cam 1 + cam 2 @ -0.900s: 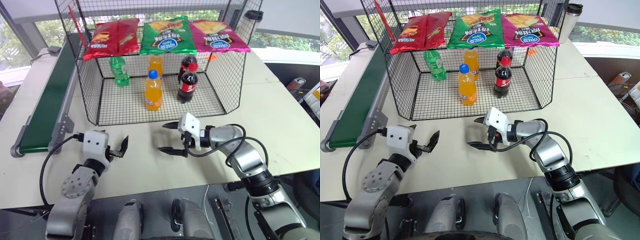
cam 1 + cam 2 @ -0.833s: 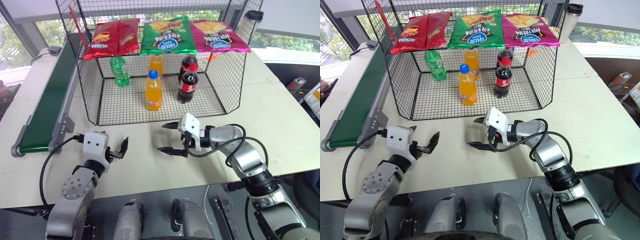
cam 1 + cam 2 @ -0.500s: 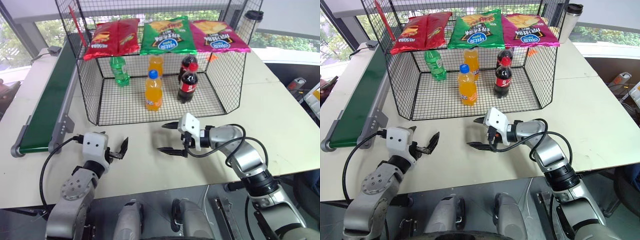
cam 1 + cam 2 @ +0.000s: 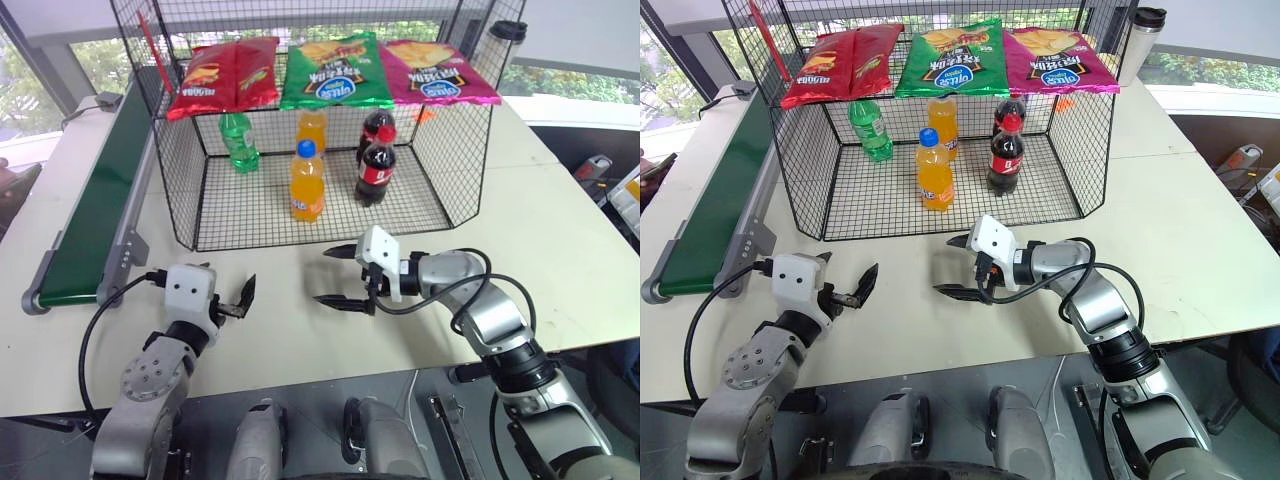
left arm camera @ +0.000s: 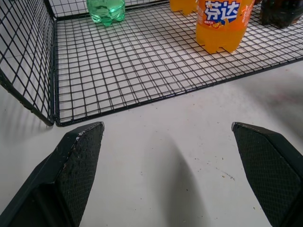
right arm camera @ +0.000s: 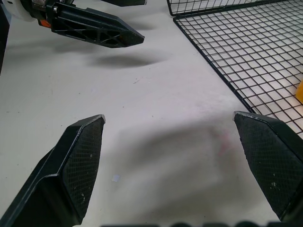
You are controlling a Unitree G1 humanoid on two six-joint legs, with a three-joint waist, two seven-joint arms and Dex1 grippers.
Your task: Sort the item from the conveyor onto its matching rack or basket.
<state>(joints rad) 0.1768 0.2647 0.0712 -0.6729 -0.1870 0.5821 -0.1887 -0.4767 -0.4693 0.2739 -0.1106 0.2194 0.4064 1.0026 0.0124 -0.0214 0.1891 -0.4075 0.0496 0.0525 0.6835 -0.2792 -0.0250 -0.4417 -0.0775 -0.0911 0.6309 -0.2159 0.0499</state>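
Black wire cage [image 4: 190, 215] stands at the tabletop's [image 4: 560, 250] far middle. On its grid floor: green bottle [image 4: 238, 141] in the far left corner, two orange soda bottles [image 4: 306, 182], two cola bottles [image 4: 375, 166]. Three chip bags [image 4: 335, 72] lie on its slanted top rack. Conveyor [image 4: 95, 210] runs along the tabletop's left edge, belt bare; cap colour of the green bottle unclear. Left gripper [image 4: 238, 296] and right gripper [image 4: 338, 276] hover near the front edge, fingers spread, holding nothing.
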